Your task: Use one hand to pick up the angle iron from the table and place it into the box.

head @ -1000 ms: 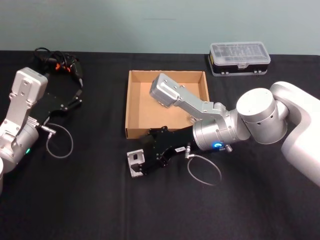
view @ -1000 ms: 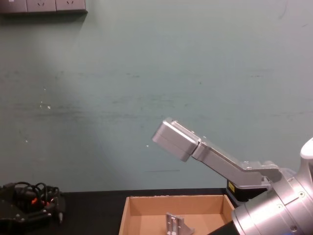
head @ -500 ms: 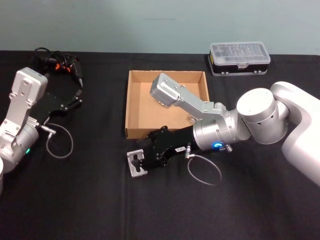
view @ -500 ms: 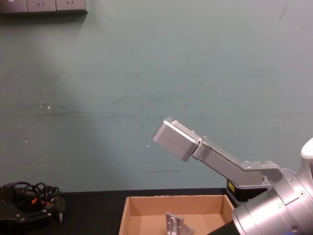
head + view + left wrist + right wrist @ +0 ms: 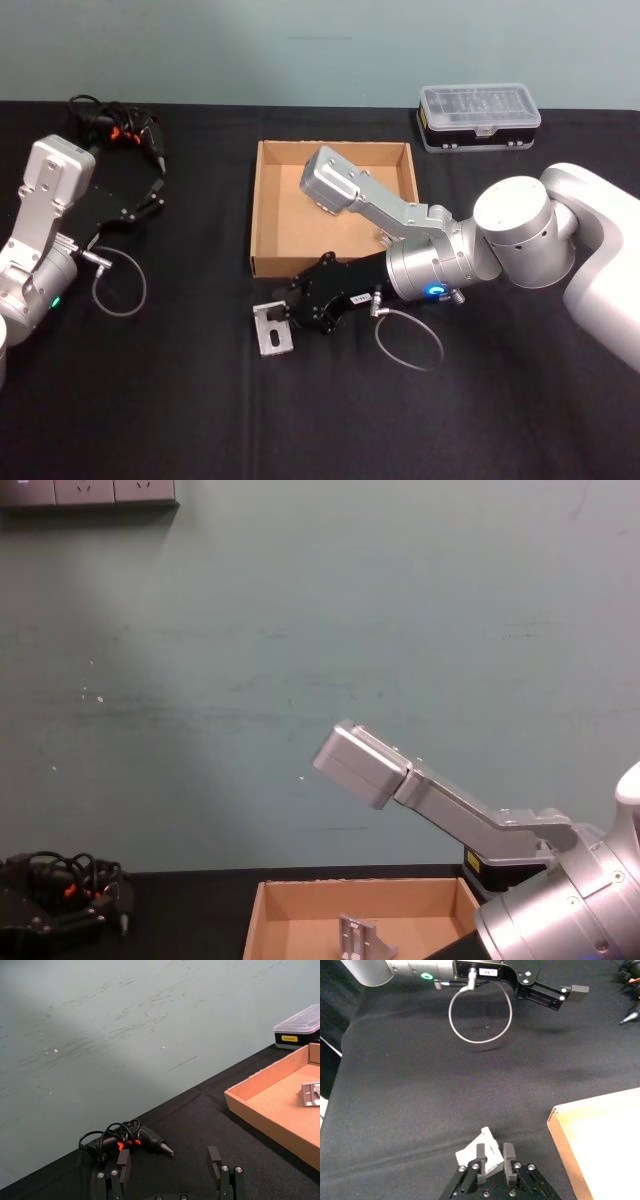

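A silver angle iron (image 5: 271,329) sits on the black table (image 5: 180,400), just in front of the box's near left corner. My right gripper (image 5: 288,313) reaches it from the right. In the right wrist view its fingers (image 5: 481,1156) stand close together, pinching one flange of the angle iron (image 5: 472,1154). The tan cardboard box (image 5: 256,205) lies directly behind, and my right arm crosses over it. My left gripper (image 5: 169,1164) is open and parked at the table's far left (image 5: 148,197).
A second angle iron (image 5: 360,937) stands inside the box (image 5: 300,900). A black case with a clear lid (image 5: 480,116) is at the back right. A black tool with cables (image 5: 115,125) lies at the back left. Cable loops hang from both wrists.
My right gripper has been closing without moving from its place. The angle iron has turned a little at its fingertips and stays near the same spot. The left arm is still.
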Action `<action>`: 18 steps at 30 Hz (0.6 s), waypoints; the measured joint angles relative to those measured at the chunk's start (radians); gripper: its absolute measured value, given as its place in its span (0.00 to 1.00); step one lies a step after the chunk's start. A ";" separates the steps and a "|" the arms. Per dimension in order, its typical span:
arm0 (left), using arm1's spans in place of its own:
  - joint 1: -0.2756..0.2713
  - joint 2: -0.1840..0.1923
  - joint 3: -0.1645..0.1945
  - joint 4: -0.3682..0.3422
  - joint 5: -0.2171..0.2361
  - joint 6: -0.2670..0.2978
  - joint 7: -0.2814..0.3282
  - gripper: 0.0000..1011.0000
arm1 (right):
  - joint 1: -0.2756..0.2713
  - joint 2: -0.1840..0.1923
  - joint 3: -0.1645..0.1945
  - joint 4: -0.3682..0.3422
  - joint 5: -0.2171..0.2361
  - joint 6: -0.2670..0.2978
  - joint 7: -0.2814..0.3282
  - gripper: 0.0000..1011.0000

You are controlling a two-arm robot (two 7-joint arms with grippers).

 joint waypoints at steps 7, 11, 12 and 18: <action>0.000 0.000 0.000 0.000 0.000 0.000 0.000 0.99 | 0.000 0.000 0.000 0.000 0.000 0.000 0.000 0.07; 0.000 0.000 0.000 0.000 0.000 0.000 0.000 0.99 | 0.000 0.000 0.000 0.000 0.000 0.000 0.000 0.07; 0.000 0.000 0.000 0.000 0.000 0.000 0.000 0.99 | 0.000 0.000 0.000 0.000 0.000 0.000 0.000 0.07; 0.000 0.000 0.000 0.000 0.000 0.000 0.000 0.99 | -0.001 0.001 0.003 -0.001 0.003 -0.003 0.000 0.07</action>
